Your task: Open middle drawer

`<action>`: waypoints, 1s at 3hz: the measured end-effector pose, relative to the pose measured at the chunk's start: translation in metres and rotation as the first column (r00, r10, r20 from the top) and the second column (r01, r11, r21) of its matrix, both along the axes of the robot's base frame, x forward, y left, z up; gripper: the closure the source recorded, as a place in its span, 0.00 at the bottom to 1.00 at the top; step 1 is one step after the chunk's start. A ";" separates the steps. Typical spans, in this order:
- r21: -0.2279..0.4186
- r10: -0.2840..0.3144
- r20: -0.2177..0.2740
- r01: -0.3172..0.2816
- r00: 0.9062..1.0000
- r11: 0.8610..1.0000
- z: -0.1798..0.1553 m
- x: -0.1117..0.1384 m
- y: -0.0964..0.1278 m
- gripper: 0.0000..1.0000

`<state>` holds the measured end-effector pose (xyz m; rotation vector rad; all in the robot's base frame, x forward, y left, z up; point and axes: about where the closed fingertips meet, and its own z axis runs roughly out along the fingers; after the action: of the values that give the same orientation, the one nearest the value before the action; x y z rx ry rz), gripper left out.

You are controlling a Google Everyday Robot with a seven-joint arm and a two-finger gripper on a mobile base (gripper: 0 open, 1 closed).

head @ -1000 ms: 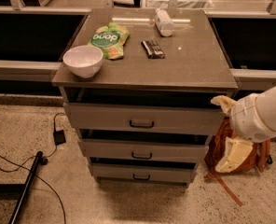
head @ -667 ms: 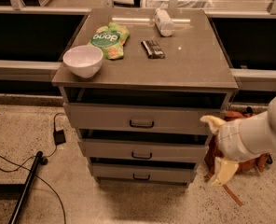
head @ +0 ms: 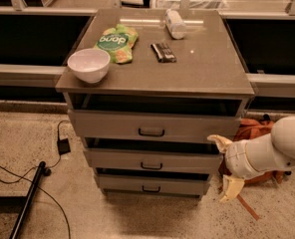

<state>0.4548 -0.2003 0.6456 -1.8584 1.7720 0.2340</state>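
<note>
The grey cabinet has three drawers. The middle drawer has a medium-height front and a small dark bar handle at its centre; it looks shut or barely ajar, with a dark gap above it. My gripper is at the right end of the middle drawer, just off the cabinet's right side. It is open, with one cream finger up and the other down, and it holds nothing. The white arm comes in from the right.
On the cabinet top are a white bowl, a green snack bag, a dark bar and a lying white bottle. A brown bag lies on the floor behind the arm. Cables and a black pole lie at the left.
My arm and gripper have moved left and down, from beside the top drawer's right end to the level of the middle drawer. The drawers have not moved.
</note>
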 end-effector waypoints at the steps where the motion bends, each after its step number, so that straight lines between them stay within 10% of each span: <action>1: 0.030 0.031 -0.012 -0.030 0.999 0.999 -0.008 0.006 0.007 0.00; 3: 0.140 0.097 -0.085 -0.084 0.992 0.987 -0.120 0.047 0.044 0.00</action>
<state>0.5019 -0.1560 0.5255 -1.8578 1.6880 0.4705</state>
